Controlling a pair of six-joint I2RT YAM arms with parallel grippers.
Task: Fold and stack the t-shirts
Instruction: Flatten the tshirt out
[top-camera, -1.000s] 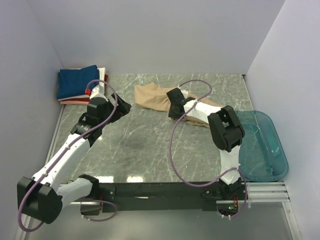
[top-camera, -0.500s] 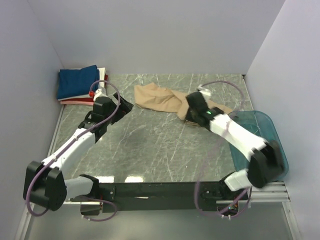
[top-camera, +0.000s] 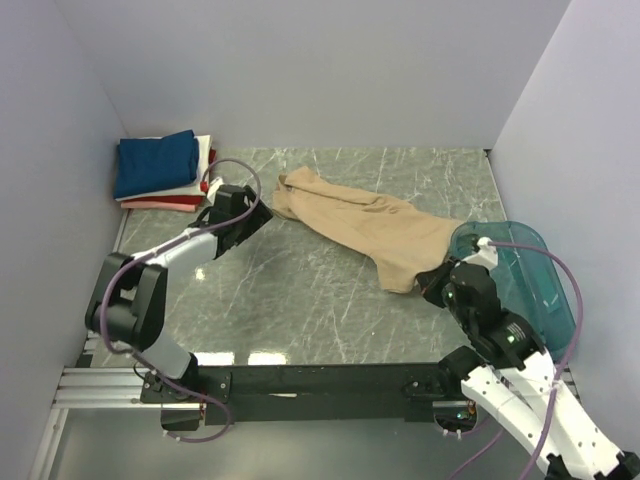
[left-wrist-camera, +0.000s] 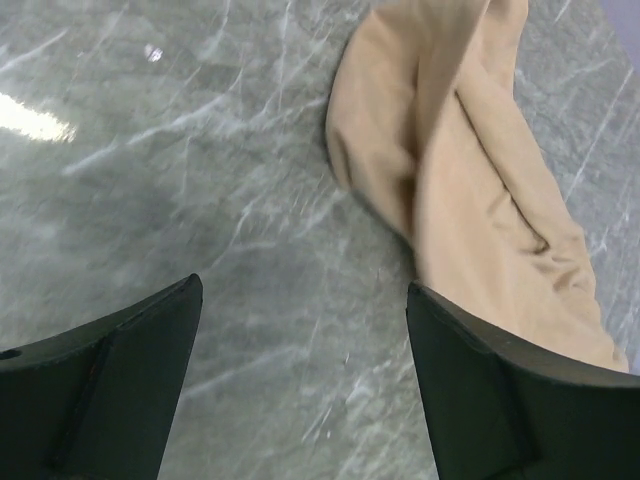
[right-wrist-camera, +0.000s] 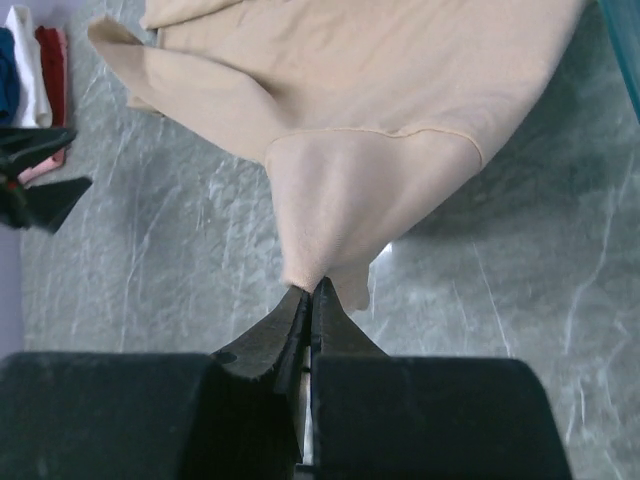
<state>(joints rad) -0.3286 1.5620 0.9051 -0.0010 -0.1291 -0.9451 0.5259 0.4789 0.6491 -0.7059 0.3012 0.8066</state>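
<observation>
A tan t-shirt (top-camera: 368, 226) lies stretched across the marble table, from back centre toward the front right. My right gripper (top-camera: 432, 281) is shut on its near corner (right-wrist-camera: 312, 270), pinching the cloth between the fingertips. My left gripper (top-camera: 262, 215) hovers open just left of the shirt's far end (left-wrist-camera: 470, 170), nothing between its fingers (left-wrist-camera: 480, 400). A stack of folded t-shirts, navy (top-camera: 155, 163) on top with white and red below, sits at the back left corner, also seen small in the right wrist view (right-wrist-camera: 30, 70).
A teal translucent plastic tub (top-camera: 530, 290) stands at the right edge of the table, just beside my right arm. White walls close in the back and both sides. Bare marble (top-camera: 300, 300) stretches between the two arms.
My right gripper shut on the tan shirt and pulled it toward the front right, stretching it out. My left gripper moved right toward the shirt's far end.
</observation>
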